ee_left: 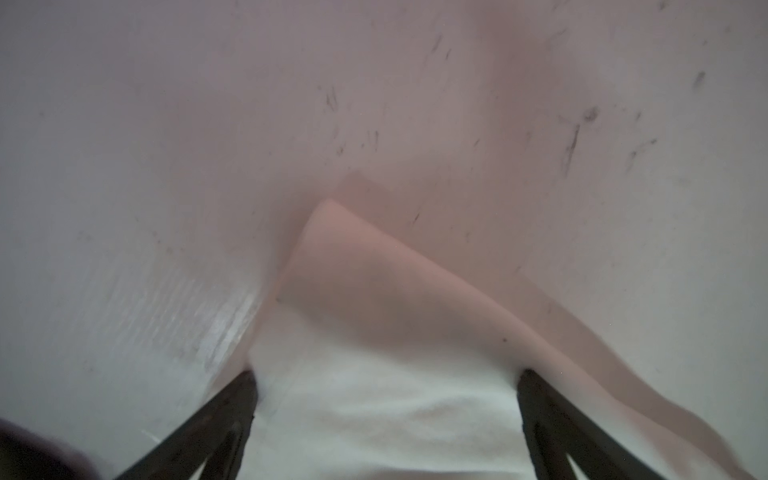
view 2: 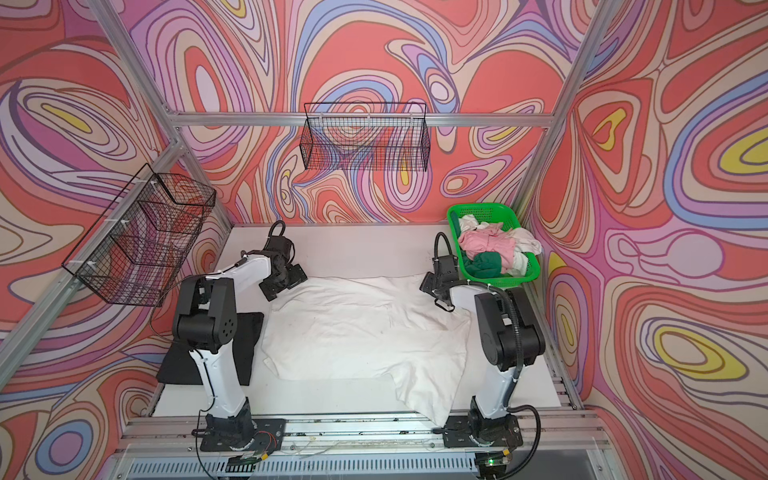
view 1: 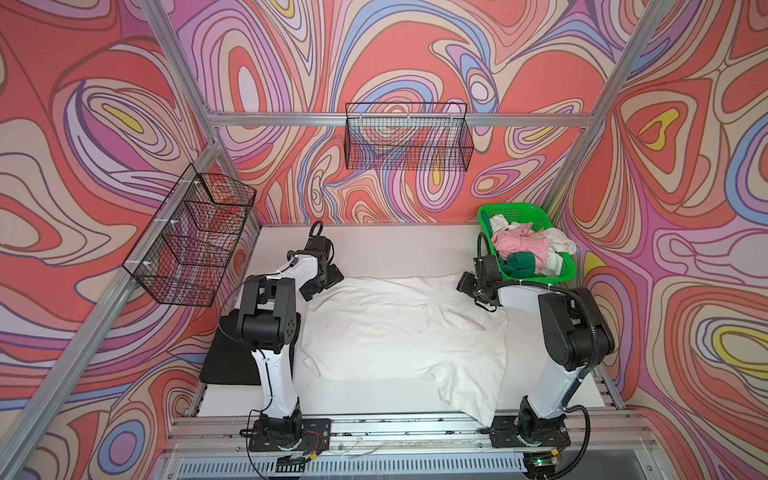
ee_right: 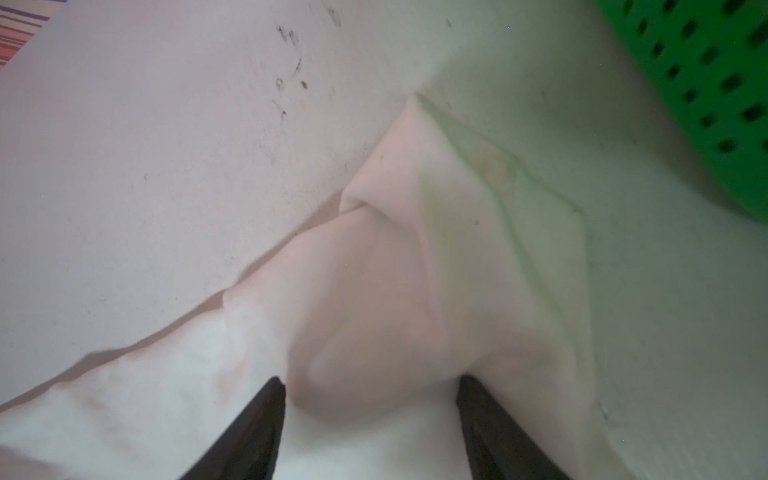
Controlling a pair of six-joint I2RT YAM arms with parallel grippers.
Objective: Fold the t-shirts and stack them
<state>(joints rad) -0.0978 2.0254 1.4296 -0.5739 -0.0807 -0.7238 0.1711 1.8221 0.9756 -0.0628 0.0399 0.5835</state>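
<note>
Surface: a white flat tabletop, scuffed with dark marks and edged by aluminium rails. The walls carry swirled red, pink and lilac bands. A black wire basket hangs at 12 o'clock, and a partitioned black wire rack at 9 o'clock. The bright green plastic lattice basket stands at 2 o'clock, holding a crumpled pink t-shirt, a dark green t-shirt and a white t-shirt.

The large off-white cloth t-shirt lies spread at table centre. Its long axis runs roughly 9 to 3 o'clock, with one flap overhanging the near rail at 5. Neck direction: cannot tell.

Both top views show a flat black t-shirt at 8 o'clock; neither wrist view does. The left wrist view shows the left gripper, fingers spread wide over the off-white shirt's 11 o'clock corner. The right wrist view shows the right gripper at the 1 o'clock corner, fingers apart with a raised fold between them, and the basket wall nearby
</note>
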